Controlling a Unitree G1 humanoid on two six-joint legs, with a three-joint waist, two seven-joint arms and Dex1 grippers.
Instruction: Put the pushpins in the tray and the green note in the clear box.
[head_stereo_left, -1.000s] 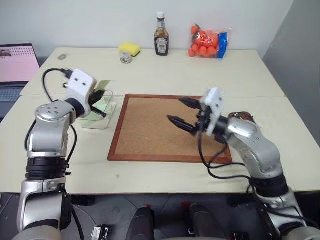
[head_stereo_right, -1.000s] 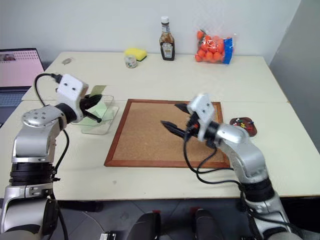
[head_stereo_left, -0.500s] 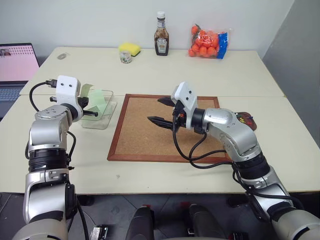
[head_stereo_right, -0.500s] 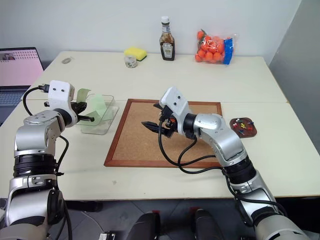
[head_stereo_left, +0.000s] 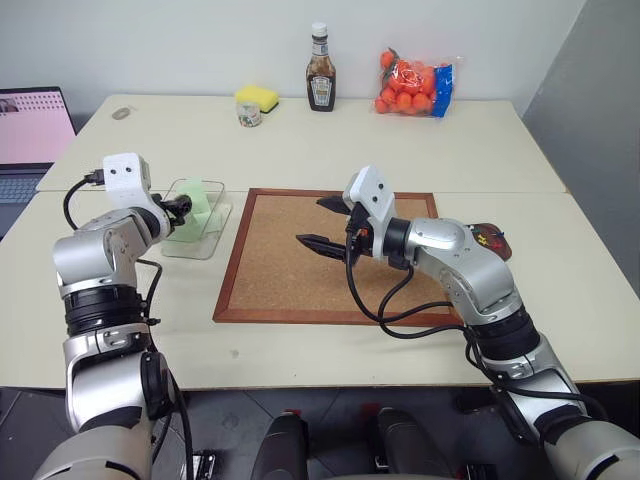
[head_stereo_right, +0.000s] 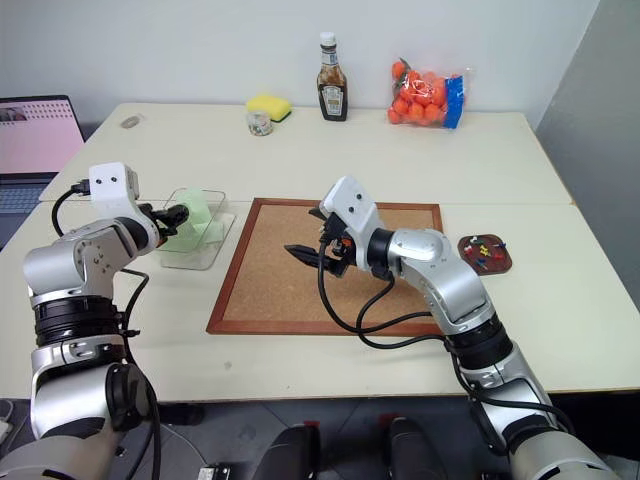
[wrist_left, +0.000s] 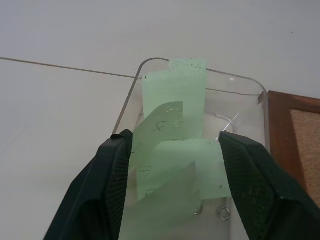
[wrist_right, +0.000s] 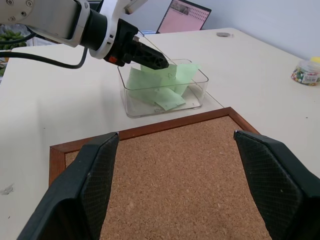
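At the left end of the pale table (head_stereo_left: 300, 140), the left claw (wrist_left: 172, 142) hangs over the shallow clear plastic box (head_stereo_left: 195, 222) with its two black fingers spread wide and gripping nothing. The thin pale green paper note (wrist_left: 175, 125) lies between those fingers, tilted inside the box and leaning on its far wall, with its top edge reaching past the rim. More pale green slips lie around it, some of them tilted.

The chief risk, as I judge it, is the note itself. It is light and stands half upright, so a finger brushing it as the arm backs away could drag it over the rim. It may also cling to one finger; from the wrist view I cannot tell whether it touches either one.

The right claw (head_stereo_left: 328, 222) hovers above the wood-framed corkboard (head_stereo_left: 290, 270), jaws wide and empty. The tiny plastic-headed pushpins (head_stereo_right: 484, 250) already sit in the small dark reddish-brown tray (head_stereo_right: 485, 253), just past the board's right edge.

Well away, along the far edge, stand a yellow sponge (head_stereo_left: 257, 97), a small jar (head_stereo_left: 249, 115), a brown sauce bottle (head_stereo_left: 320, 70) and a bag of orange fruit (head_stereo_left: 412, 82). A laptop (head_stereo_left: 35, 125) sits off to the left. None of these blocks either arm.
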